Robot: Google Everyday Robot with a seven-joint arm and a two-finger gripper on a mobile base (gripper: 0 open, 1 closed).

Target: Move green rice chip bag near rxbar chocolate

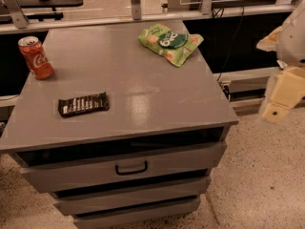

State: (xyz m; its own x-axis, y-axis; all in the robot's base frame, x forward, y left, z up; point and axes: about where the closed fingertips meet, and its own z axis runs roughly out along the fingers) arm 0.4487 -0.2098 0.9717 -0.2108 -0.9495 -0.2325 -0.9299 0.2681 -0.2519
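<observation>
The green rice chip bag (170,43) lies flat at the far right of the grey cabinet top (138,80). The rxbar chocolate (83,104), a dark wrapper with white lettering, lies near the front left. They are far apart. My gripper (281,97) hangs at the right edge of the camera view, off the side of the cabinet and to the right of the bag, holding nothing that I can see.
A red soda can (36,57) stands upright at the far left of the top. The cabinet has drawers (128,166) below. A rail and another table run along the back. Speckled floor lies to the right.
</observation>
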